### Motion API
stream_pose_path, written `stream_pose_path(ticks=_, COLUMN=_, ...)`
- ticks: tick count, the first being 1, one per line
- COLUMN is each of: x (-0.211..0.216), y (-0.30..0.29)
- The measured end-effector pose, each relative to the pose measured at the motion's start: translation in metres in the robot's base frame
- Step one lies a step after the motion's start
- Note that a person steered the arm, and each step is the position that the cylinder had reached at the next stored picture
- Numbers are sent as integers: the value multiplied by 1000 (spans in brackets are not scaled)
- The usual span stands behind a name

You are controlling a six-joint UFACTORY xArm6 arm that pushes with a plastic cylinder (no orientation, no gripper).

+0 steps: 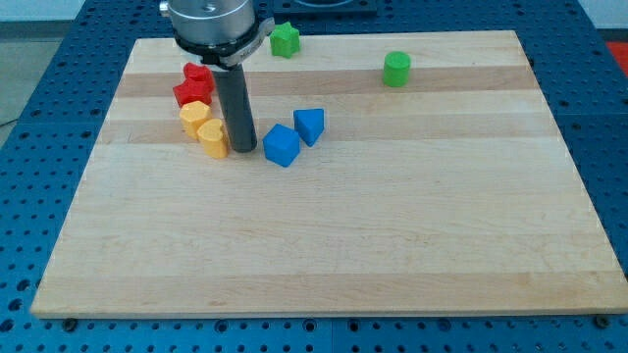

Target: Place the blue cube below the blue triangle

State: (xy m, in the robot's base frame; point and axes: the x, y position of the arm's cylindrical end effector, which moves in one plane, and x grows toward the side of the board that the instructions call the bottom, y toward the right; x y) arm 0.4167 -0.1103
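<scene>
Your blue cube is sitting corner-forward, probably touching the blue triangle. My tip, a plain rod without pincer, is standing just left.

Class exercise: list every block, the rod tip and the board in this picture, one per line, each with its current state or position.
blue cube: right of my tip, lower left of the triangle
blue triangle: beside the cube
my tip: between yellow blocks and cube
yellow blocks: paired, left of tip
red blocks: paired, above yellow
green blocks: apart, near top edge
board: flat
</scene>
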Motion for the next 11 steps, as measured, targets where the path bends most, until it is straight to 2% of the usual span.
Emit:
stream_pose_path(ticks=2, x=0, y=-25)
stream_pose_path(ticks=4, x=4, y=7)
stream_pose_path(ticks=6, x=5, y=8)
stream_pose_path(ticks=8, x=21, y=67)
stream_pose_path(ticks=10, x=49, y=67)
stream_pose_path(ticks=11, x=33, y=61)
